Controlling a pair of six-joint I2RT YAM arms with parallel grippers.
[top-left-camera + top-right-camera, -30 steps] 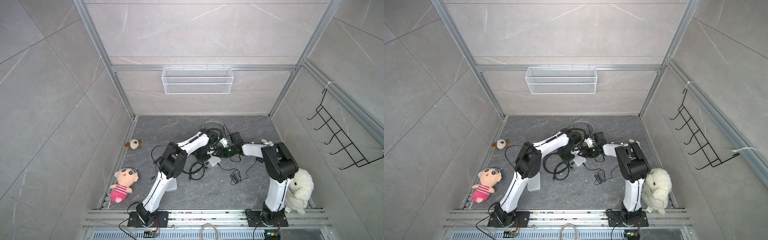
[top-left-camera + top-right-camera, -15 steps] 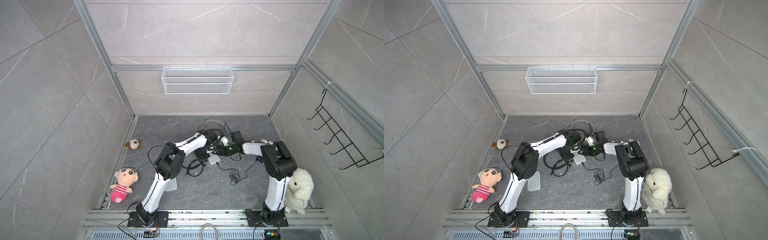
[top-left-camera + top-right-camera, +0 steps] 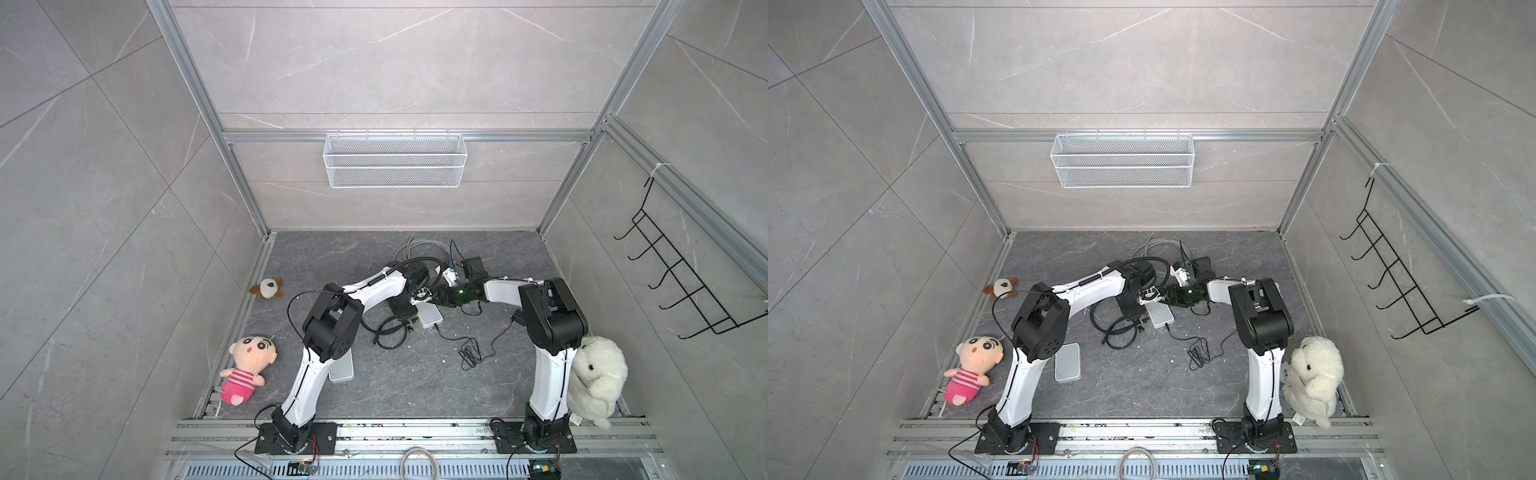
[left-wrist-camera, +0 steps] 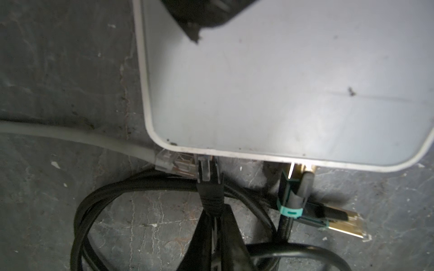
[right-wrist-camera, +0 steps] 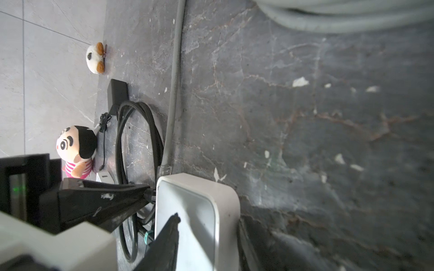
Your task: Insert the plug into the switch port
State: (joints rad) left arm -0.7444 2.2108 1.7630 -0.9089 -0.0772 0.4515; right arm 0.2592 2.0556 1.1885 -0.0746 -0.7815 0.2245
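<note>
Wire basket hangs on the back wall. Left hand clenched on the black plug, whose tip meets the port edge of the white switch; right hand rests one finger on the switch top, its jaws part open

Over the last second, we see the left arm's elbow swing toward the left edge in both top views, a little more in each picture. The black cable loop hanging off that elbow has bowed farther out to the left with it. The flat white box on the table beneath the elbow was half hidden before and now shows almost whole in a top view. The right arm's elbow sits slightly higher in both top views. We cannot tell whether the plug has moved at the switch, because the earlier top views show them too small.
</note>
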